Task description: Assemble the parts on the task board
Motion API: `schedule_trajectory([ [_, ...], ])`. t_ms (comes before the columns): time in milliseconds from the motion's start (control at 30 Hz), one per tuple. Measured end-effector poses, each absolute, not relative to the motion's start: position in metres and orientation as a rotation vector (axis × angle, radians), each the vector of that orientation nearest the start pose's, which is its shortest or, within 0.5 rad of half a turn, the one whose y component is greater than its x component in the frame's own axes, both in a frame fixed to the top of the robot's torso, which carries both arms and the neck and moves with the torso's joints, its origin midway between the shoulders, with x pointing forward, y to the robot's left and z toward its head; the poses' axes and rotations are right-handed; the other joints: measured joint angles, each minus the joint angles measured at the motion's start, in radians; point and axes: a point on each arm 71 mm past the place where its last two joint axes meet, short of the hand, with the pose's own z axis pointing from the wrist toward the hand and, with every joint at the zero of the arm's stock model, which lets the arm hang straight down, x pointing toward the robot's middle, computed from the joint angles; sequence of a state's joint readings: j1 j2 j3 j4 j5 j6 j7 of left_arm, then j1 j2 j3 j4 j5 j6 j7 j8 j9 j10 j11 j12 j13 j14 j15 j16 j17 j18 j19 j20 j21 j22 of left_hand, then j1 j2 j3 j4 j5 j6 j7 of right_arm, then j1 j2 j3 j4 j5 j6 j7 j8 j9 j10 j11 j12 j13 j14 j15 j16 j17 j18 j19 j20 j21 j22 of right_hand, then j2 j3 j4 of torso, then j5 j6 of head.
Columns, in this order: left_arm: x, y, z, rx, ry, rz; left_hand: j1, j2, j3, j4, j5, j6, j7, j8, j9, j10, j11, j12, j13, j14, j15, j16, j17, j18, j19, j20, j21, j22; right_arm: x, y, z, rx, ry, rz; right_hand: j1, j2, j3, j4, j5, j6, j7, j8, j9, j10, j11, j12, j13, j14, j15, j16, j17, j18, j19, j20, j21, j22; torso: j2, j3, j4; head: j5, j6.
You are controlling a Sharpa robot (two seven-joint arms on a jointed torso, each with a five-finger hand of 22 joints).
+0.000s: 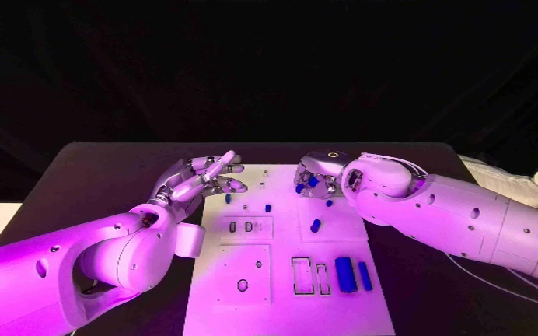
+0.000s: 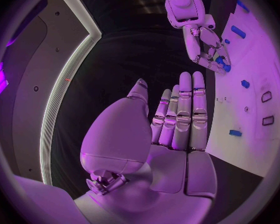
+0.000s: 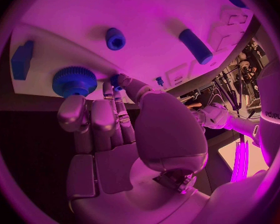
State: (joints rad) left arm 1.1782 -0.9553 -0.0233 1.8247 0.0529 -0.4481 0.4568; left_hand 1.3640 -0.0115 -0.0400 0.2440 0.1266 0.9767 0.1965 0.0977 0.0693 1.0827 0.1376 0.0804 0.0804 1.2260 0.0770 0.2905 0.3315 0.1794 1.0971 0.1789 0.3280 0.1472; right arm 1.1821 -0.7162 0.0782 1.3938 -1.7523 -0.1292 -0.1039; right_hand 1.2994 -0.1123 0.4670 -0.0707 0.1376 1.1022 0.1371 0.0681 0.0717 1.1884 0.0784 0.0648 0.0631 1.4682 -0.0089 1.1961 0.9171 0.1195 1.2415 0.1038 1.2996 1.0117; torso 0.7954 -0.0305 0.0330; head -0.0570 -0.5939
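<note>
Low in the frame, two blue bars (image 1: 353, 274) are lying on the white board (image 1: 286, 305), untouched. Mid-frame, the right hand (image 1: 317, 178) is pinching a small blue peg (image 3: 115, 79) beside a blue gear (image 3: 74, 81) — a slanted entry is risking a jam. The left hand (image 1: 200, 180) is hovering at the board's left edge, fingers straight and together, holding nothing — possibly crowding the approach.

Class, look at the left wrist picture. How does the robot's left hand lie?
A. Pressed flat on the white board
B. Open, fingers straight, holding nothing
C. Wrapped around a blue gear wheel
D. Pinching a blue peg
B: the left hand has its fingers stretched out straight with nothing in them, beside the white task board, not on it.
</note>
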Motion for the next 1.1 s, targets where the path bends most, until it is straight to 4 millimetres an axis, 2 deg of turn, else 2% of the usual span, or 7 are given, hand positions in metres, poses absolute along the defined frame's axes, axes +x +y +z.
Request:
schedule_trajectory([
  [167,0.431,0.186,-0.156,-1.157,1.367,-1.638,-0.001,0.001,0.0,0.0,0.0,-0.001,0.001,0.0,0.0,0.0,0.0,0.0,0.0,-0.003,0.003,0.0,0.002,0.0,0.004,0.003,0.0,0.0,0.515,-0.168,-0.166,-0.433,1.639,0.493,0.014,0.014,0.018,0.005,-0.006,0.017,-0.003,0.005,0.002,0.018,-0.007,0.0,0.002,0.0,0.0,0.011,0.009,0.0,0.003,-0.003,0.008,0.012,0.003,-0.0007,0.0005,0.0,-0.001],
  [200,0.431,0.186,-0.156,-1.157,1.367,-1.637,-0.001,0.001,0.0,0.0,0.0,-0.002,0.001,0.0,0.0,0.0,0.0,0.0,0.0,-0.003,0.003,0.0,0.004,0.0,0.004,0.003,0.0,0.0,0.515,-0.168,-0.166,-0.433,1.639,0.494,0.017,0.017,0.022,0.003,-0.011,0.019,-0.004,0.005,0.003,0.021,-0.004,-0.001,0.002,0.0,0.0,0.011,0.009,0.0,0.003,-0.004,0.012,0.014,0.004,-0.0011,0.001,-0.001,-0.002],
  [500,0.431,0.187,-0.156,-1.16,1.367,-1.637,-0.001,0.001,-0.004,-0.004,0.0,-0.002,0.001,-0.006,0.0,-0.004,0.003,-0.005,0.0,-0.003,0.003,0.013,0.022,0.0,0.014,0.003,0.007,0.004,0.515,-0.169,-0.164,-0.418,1.602,0.507,0.026,0.027,0.044,0.02,-0.031,0.041,-0.002,0.009,0.005,0.042,-0.008,-0.005,0.003,0.0,0.0,0.022,0.016,0.0,0.02,-0.009,0.033,0.052,0.009,-0.0013,0.002,-0.001,0.0],
  [800,0.431,0.187,-0.156,-1.166,1.367,-1.635,0.007,0.009,-0.007,-0.007,0.0,-0.002,0.001,-0.01,0.0,-0.005,0.005,-0.011,0.0,-0.016,0.005,0.013,0.035,0.0,0.014,0.003,0.007,0.004,0.51,-0.165,-0.147,-0.339,1.442,0.575,0.031,0.035,0.068,0.023,-0.037,0.041,-0.002,0.005,0.01,0.042,-0.008,-0.008,0.003,0.0,0.0,0.014,-0.012,0.0,0.02,-0.009,0.037,0.054,0.012,-0.0025,0.0011,0.001,0.011],
  [1100,0.431,0.186,-0.156,-1.174,1.368,-1.634,0.011,0.013,-0.007,-0.013,0.0,-0.005,0.005,-0.015,0.0,-0.011,0.011,-0.011,0.0,-0.027,0.005,0.013,0.042,0.0,0.01,0.007,0.007,0.004,0.515,-0.151,-0.144,-0.281,1.386,0.605,0.033,0.036,0.074,0.028,-0.027,0.043,0.004,-0.001,0.009,0.042,-0.007,-0.008,0.003,0.0,0.0,0.007,-0.026,0.0,0.02,-0.009,0.037,0.052,0.015,-0.0023,0.0015,-0.002,0.024],
])
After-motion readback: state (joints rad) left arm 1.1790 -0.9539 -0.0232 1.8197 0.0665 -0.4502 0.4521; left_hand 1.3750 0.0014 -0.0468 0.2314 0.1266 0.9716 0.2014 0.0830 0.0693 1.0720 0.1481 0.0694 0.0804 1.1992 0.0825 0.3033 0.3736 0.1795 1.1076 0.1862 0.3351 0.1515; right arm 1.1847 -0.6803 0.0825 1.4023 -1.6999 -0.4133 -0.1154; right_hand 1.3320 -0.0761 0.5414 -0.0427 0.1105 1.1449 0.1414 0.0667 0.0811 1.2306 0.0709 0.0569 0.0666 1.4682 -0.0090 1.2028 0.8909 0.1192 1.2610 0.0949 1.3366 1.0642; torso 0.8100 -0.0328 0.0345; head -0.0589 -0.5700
